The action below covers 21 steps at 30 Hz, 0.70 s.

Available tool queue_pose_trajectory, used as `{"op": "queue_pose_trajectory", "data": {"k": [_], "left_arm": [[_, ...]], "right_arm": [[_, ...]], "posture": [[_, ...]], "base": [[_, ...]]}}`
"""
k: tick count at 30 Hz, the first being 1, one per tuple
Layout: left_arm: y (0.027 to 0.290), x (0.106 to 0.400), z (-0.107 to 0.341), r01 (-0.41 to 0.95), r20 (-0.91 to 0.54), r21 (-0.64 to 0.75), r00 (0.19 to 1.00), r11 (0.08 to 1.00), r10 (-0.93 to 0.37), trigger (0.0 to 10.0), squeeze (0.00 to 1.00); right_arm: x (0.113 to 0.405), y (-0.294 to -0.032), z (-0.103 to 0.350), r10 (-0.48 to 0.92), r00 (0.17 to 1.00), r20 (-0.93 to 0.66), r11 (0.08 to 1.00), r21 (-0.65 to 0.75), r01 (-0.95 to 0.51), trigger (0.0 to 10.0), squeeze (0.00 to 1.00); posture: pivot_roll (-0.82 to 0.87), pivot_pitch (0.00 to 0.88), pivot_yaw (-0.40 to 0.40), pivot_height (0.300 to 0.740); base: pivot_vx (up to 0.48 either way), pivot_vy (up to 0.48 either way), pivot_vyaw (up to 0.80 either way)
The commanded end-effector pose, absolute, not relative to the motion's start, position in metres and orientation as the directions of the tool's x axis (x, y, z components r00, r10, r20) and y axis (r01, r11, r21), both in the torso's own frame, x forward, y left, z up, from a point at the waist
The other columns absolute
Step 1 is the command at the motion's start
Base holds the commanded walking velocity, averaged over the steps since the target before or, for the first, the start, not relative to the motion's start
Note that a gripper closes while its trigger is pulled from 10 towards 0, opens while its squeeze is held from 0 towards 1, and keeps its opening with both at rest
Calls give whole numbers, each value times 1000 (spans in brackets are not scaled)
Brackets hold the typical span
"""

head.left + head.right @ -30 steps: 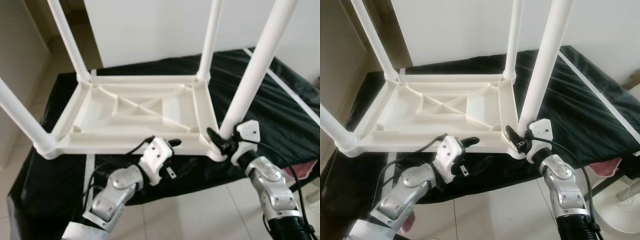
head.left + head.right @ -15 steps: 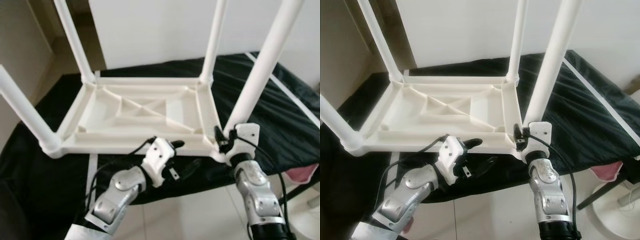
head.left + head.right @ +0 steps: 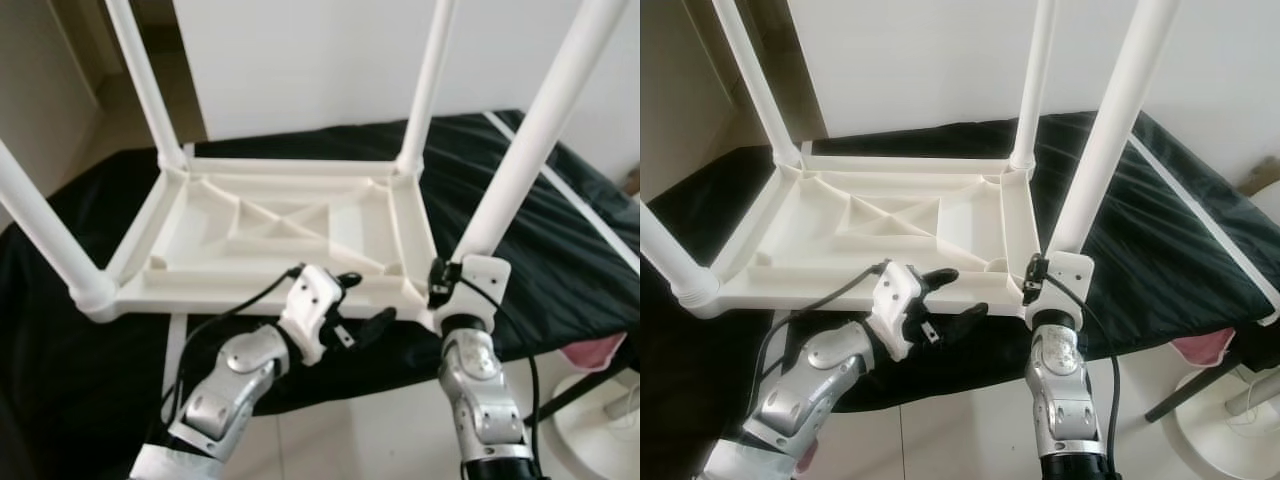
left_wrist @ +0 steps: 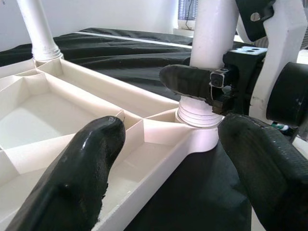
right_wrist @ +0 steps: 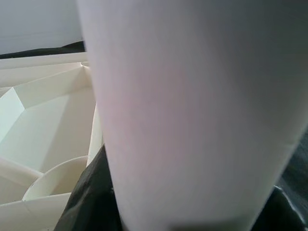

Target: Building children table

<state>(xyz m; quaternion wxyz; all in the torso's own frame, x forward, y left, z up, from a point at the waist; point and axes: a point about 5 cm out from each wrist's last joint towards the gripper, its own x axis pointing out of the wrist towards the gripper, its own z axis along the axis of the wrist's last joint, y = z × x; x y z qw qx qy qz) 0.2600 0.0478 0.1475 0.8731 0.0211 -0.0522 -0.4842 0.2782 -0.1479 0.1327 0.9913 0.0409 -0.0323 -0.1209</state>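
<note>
On a black-draped surface [image 3: 520,210] lies the white plastic children's table [image 3: 290,225], upside down, its ribbed underside forming shallow open compartments with nothing in them. Four white tubular legs stand up from the corner sockets, at roughly 10, 2, 4 and 8 o'clock around the tabletop. The right gripper [image 3: 441,285] is clamped on the near right leg [image 3: 535,130] just above its socket; in the left wrist view one black finger [image 4: 192,81] wraps the tube, and the right wrist view looks straight at the leg's white wall. The left gripper [image 3: 362,301] sits at 6 o'clock on the near rim, fingers spread apart, one over the rim, the other below it, grasping nothing.
</note>
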Motion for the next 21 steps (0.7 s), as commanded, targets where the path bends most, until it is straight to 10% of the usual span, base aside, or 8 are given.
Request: {"op": "queue_pose_trajectory", "data": {"k": [1,5,6,21], "left_arm": [[49,261,147,833,65,87,543,546,-837,10000,0],[48,262,148,833,66,82,544,548,-837,10000,0],[48,262,148,834,68,76,543,547,-837,10000,0],[49,264,148,844,51,94,526,528,-849,10000,0]], "right_arm": [[276,-139,118,-239,970,-32,961,138,241,10000,0],[275,-144,121,-233,972,-15,960,157,232,10000,0],[276,-146,122,-228,974,-3,961,161,226,10000,1000],[273,-168,137,0,995,96,999,54,-5,10000,1000]], "posture": [[-18,24,-7,740],[-23,21,-7,740],[-25,21,-7,740],[-39,25,-7,740]], "base": [[0,0,0],[0,0,0],[0,0,0],[0,0,0]]}}
